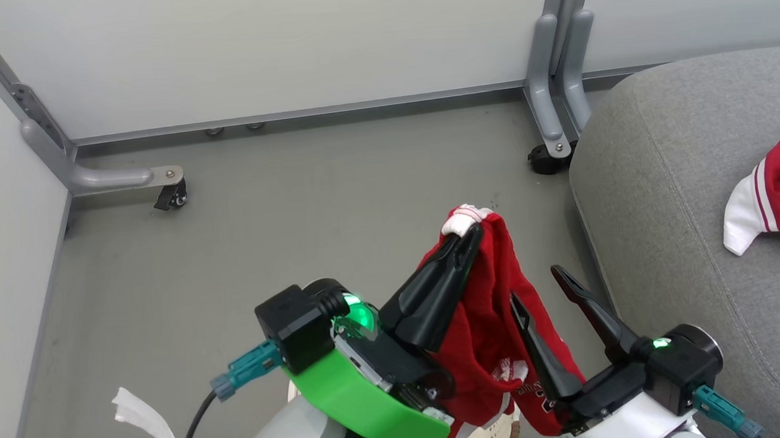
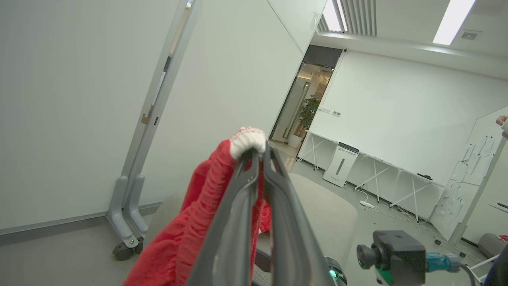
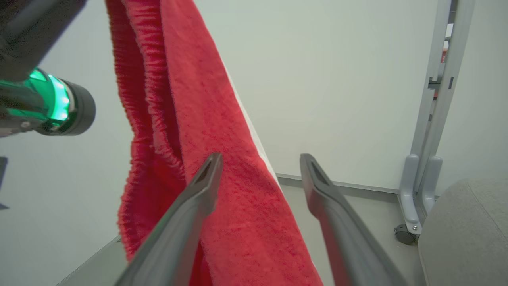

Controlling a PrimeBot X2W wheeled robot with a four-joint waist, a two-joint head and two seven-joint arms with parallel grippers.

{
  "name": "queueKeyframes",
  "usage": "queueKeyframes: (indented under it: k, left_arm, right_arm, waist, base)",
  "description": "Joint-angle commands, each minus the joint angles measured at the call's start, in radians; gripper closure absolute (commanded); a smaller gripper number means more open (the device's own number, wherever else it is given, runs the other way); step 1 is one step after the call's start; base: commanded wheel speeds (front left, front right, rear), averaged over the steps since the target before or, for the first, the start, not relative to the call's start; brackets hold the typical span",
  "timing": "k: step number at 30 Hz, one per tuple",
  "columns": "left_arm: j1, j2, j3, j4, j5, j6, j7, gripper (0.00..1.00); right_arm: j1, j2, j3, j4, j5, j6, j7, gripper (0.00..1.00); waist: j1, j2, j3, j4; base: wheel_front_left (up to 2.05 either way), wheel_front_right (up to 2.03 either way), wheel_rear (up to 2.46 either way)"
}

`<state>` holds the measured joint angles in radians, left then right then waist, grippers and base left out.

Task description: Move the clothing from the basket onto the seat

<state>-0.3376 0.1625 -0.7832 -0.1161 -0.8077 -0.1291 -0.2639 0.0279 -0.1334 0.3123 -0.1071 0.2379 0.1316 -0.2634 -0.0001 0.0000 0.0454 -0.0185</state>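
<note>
One red garment (image 1: 493, 320) hangs over the floor (image 1: 265, 218) left of the seat (image 1: 660, 233), pinched at its white ribbed cuff (image 1: 459, 221) by the left gripper (image 1: 473, 232), whose fingers are closed on it. Its long axis runs vertical, cuff uppermost, body trailing down. Just right, the right gripper (image 1: 536, 285) stands wide beside the cloth; whether it touches is unclear. Far right, a second garment (image 1: 777, 192) lies on the grey seat.

Left fingers (image 1: 454, 262) together, right fingers (image 1: 588, 306) apart

Two red garments (image 1: 493, 320), one grey seat (image 1: 664, 167), two grippers (image 1: 535, 285); possibly one basket (image 1: 498, 433), mostly hidden.
</note>
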Motion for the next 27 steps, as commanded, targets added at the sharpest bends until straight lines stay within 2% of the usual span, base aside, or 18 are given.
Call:
queueKeyframes:
  k: [1,5,10,27]
  left_arm:
    - [-0.021,0.0,-0.011,0.008,0.008,-0.003,-0.001,1.0]
    - [-0.033,-0.013,-0.04,0.036,0.019,-0.003,0.0,1.0]
    - [-0.043,-0.023,-0.072,0.059,0.032,-0.003,-0.001,1.0]
    - [-0.074,-0.021,-0.097,0.032,0.036,-0.003,-0.001,1.0]
  right_arm:
    - [-0.02,-0.006,0.01,-0.019,0.0,-0.002,-0.002,0.0]
    - [-0.034,-0.025,0.067,-0.04,-0.012,-0.002,-0.002,0.0]
    - [-0.038,-0.032,0.089,-0.045,-0.002,-0.002,-0.002,0.0]
    - [-0.06,-0.017,0.034,0.132,-0.039,-0.002,-0.002,0.0]
  waist:
    - [0.0001,0.0,0.003,0.003]
    - [0.0001,0.0,-0.001,0.008]
    - [0.0001,0.0,-0.009,0.013]
    - [0.0001,0.0,0.009,0.031]
  base:
    - [0.0,0.0,0.0]
    - [0.0,0.0,0.0]
    - [0.0,0.0,0.0]
    - [0.0,0.0,0.0]
